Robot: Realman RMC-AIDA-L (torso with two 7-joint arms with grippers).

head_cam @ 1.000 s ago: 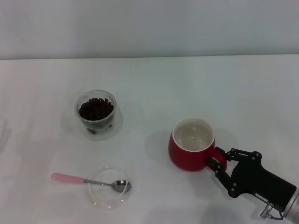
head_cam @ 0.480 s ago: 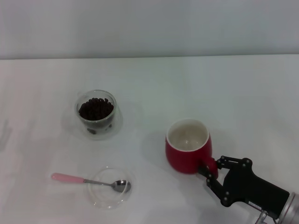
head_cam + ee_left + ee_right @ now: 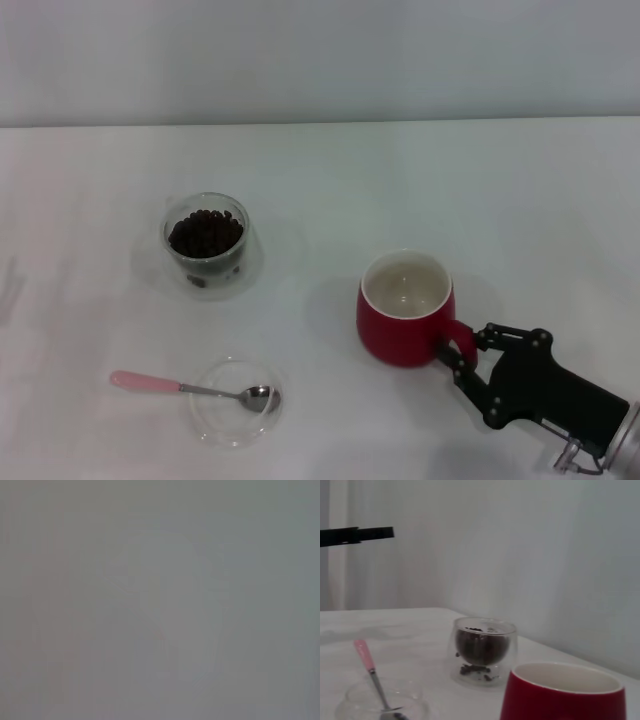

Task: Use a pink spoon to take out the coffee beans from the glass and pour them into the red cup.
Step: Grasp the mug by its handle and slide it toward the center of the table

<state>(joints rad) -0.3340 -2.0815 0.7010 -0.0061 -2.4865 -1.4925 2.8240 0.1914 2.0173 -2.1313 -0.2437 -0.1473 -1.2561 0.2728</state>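
Observation:
The red cup (image 3: 405,320) stands upright on the white table, right of centre, its white inside empty; it also shows in the right wrist view (image 3: 562,695). My right gripper (image 3: 460,350) is closed on the cup's loop handle from the near right. The glass (image 3: 207,250) holding the coffee beans (image 3: 205,232) stands at the left, and shows in the right wrist view (image 3: 482,650). The pink spoon (image 3: 150,382) lies near the front left with its metal bowl in a shallow clear dish (image 3: 232,402). The left gripper shows at the left of the right wrist view.
The white table (image 3: 400,190) ends at a pale wall behind. The left gripper shows as a dark bar (image 3: 357,535) far off in the right wrist view. The left wrist view is a featureless grey.
The red cup shifted slightly left and toward me, then back a little to the right, held by my right gripper. The glass, spoon and dish have not moved.

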